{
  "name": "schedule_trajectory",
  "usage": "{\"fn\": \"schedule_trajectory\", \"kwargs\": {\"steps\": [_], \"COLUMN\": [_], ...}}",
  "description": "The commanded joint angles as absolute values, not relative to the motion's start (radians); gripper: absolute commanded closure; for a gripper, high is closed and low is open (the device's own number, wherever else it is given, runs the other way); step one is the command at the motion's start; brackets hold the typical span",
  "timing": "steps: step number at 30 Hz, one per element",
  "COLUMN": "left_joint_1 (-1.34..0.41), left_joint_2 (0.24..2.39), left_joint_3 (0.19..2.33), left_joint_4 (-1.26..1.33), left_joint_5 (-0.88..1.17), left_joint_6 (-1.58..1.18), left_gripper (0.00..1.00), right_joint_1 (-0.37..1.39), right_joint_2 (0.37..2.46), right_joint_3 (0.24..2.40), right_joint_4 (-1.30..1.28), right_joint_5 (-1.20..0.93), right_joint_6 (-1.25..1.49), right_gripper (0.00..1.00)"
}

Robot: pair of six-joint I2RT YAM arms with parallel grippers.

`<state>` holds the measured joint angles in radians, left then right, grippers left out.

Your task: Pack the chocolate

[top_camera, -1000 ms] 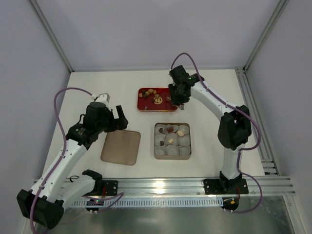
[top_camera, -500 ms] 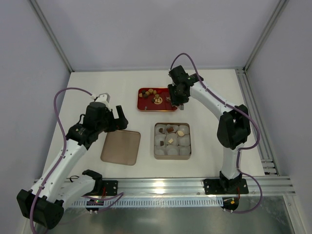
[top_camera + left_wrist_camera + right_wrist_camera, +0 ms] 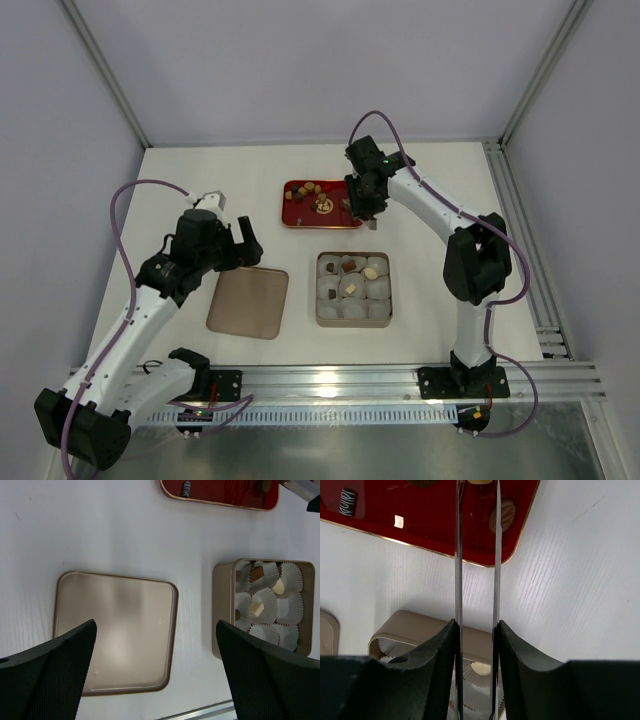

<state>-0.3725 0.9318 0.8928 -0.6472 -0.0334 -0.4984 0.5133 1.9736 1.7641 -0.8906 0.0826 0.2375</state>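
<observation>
The chocolates (image 3: pixel 318 196) lie loose in a red tray (image 3: pixel 292 222) at the back; a tan round one (image 3: pixel 502 515) and a striped dark one (image 3: pixel 348 501) show in the right wrist view. A tan box (image 3: pixel 353 322) of white paper cups holds a few chocolates (image 3: pixel 256 607). My right gripper (image 3: pixel 362 204) is shut on metal tweezers (image 3: pixel 458 555), whose blades stand slightly apart and reach over the tray's right end (image 3: pixel 420 525); the tips are out of view. My left gripper (image 3: pixel 240 240) is open and empty above the lid (image 3: pixel 115 630).
The tan lid (image 3: pixel 248 302) lies flat left of the box. The box (image 3: pixel 222 610) sits just in front of the red tray (image 3: pixel 225 492). Cage posts and walls ring the table; an aluminium rail runs along the near edge.
My right gripper is still over the tray's right end. The left arm has not moved.
</observation>
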Motion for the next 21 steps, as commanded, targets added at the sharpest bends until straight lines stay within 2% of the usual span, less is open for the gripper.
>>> {"fn": "schedule_trajectory", "kwargs": {"steps": [1,21], "left_joint_1": [-0.370,-0.370], "left_joint_2": [0.920,0.916], "left_joint_3": [0.890,0.888], "left_joint_4": [-0.621,-0.621], "left_joint_5": [-0.035,-0.037], "left_joint_6": [-0.509,-0.508], "left_gripper": [0.00,0.00], "right_joint_1": [0.517,0.517], "right_joint_2": [1.948,1.914], "right_joint_3": [1.819,1.862], "right_joint_4": [-0.893,-0.919], "right_joint_5": [0.081,0.086], "right_joint_6": [0.229,0.230], "right_gripper": [0.61,0.64]}}
